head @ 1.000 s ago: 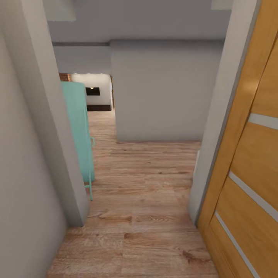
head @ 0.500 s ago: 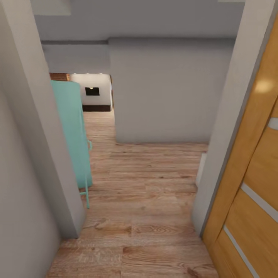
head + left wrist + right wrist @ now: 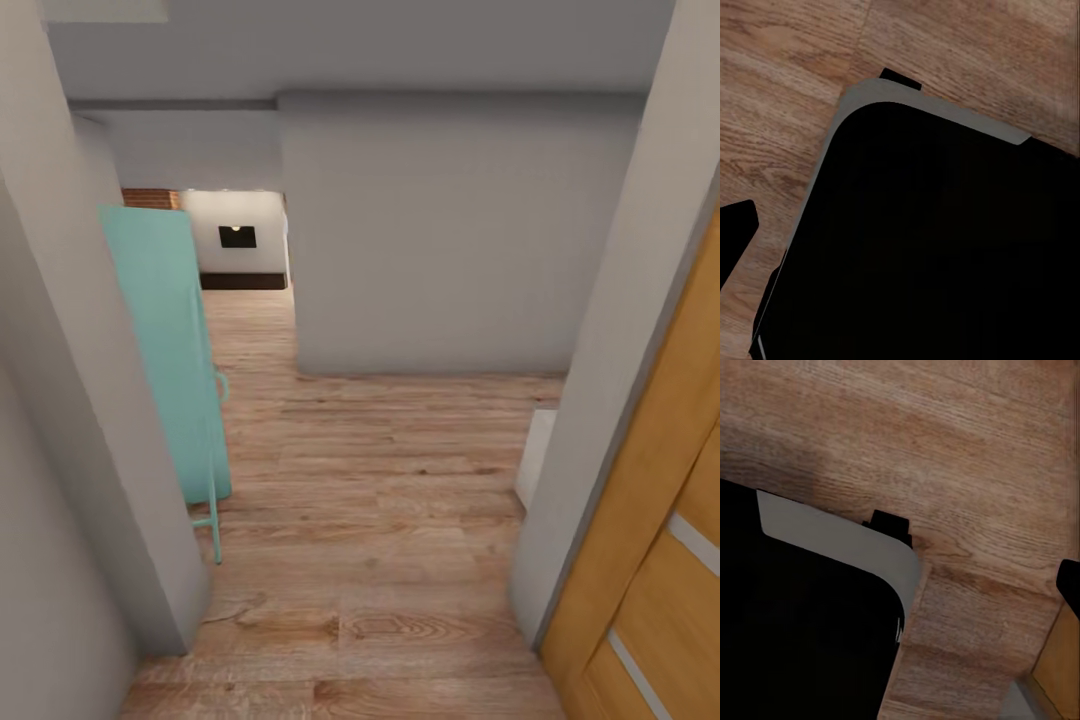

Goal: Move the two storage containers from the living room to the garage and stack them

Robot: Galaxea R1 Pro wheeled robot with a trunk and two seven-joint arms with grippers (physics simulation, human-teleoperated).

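The robot stands in a narrow doorway on light wood plank floor [image 3: 380, 500], with a grey wall corner [image 3: 110, 480] at 9 o'clock and an orange wooden door [image 3: 660, 560] with its grey frame at 3 to 4 o'clock. A mint-green panel with thin legs [image 3: 165, 350] leans just beyond the left wall corner.

The step in hand looks like driving toward the living room to fetch a container. To do it well, the base should hold the middle of the gap, passing apart from both the door frame and the green panel, then bear toward 11 o'clock, where a brick edge [image 3: 150, 198] and a lit white wall with a dark opening [image 3: 238, 236] show far down the hall.

Neither storage container shows here, so its place relative to the fingers cannot be told. Both wrist views look down over the robot's dark base [image 3: 930, 247] onto planks; how far the fingers are spread, or whether they hold anything, cannot be told.
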